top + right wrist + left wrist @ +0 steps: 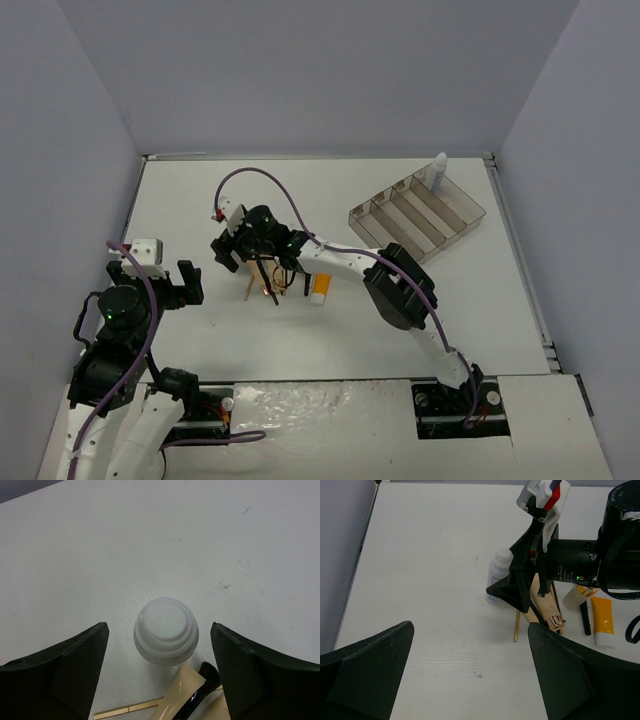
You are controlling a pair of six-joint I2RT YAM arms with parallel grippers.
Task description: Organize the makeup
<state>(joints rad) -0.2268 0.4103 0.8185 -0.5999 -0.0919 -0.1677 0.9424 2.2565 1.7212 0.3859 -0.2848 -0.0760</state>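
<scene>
My right gripper [159, 630] is open and hangs over an upright white bottle [166, 630], one finger on each side and apart from it. In the left wrist view the same bottle [497, 575] stands just left of the right gripper's black fingers [512, 589]. To the right of it lie a beige gold-capped tube [547, 609], a thin tan stick [516, 626], a black brush [585, 619] and an orange white-capped tube [602, 621]. My left gripper [471, 630] is open and empty over bare table, to the left of the pile [265, 285]. A second white bottle [440, 172] stands in the tray.
The clear smoky divided tray [415, 215] sits at the back right, angled. The right arm [400, 285] stretches across the middle of the table. Grey walls close in the left, back and right sides.
</scene>
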